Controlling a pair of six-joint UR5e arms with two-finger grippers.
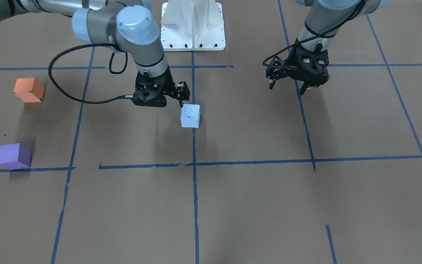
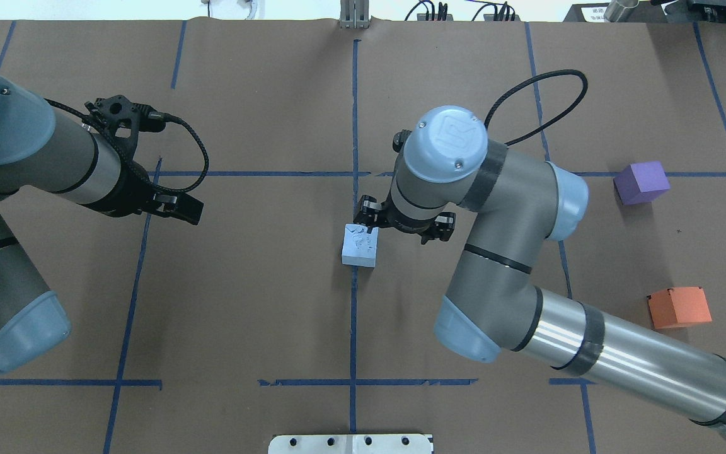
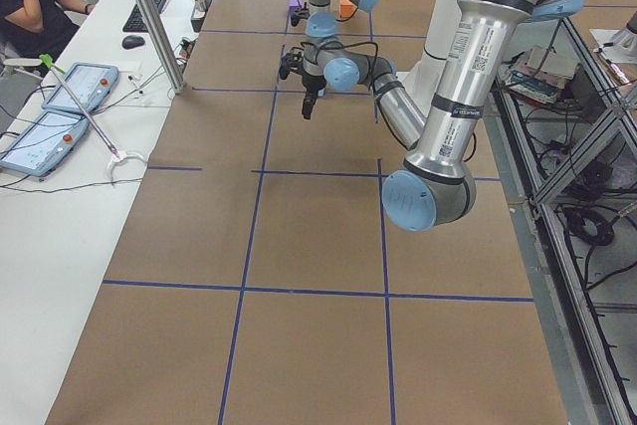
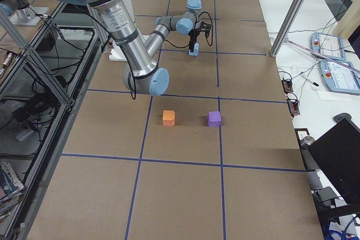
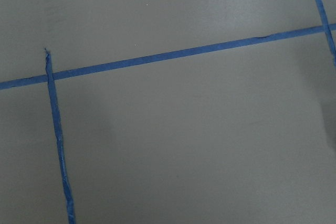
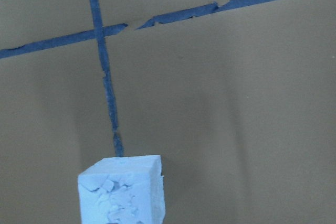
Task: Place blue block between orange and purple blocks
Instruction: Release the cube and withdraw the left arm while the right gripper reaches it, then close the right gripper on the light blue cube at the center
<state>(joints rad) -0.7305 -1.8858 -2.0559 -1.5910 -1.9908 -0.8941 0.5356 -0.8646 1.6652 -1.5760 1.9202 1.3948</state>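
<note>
The pale blue block (image 1: 190, 116) sits on the brown table on a blue tape line near the middle; it also shows in the overhead view (image 2: 360, 246) and at the bottom of the right wrist view (image 6: 122, 190). My right gripper (image 1: 151, 103) hangs low just beside it. Its fingers are open, but I cannot tell whether they touch the block. The orange block (image 1: 29, 90) and the purple block (image 1: 14, 156) stand apart on the robot's right side. My left gripper (image 1: 287, 88) is open and empty, well away from the blocks.
The white robot base plate (image 1: 192, 25) is at the robot's edge of the table. Blue tape lines cross the brown paper. The right arm's black cable (image 1: 59, 84) loops above the table. A side table with tablets (image 3: 70, 97) stands beyond the far edge.
</note>
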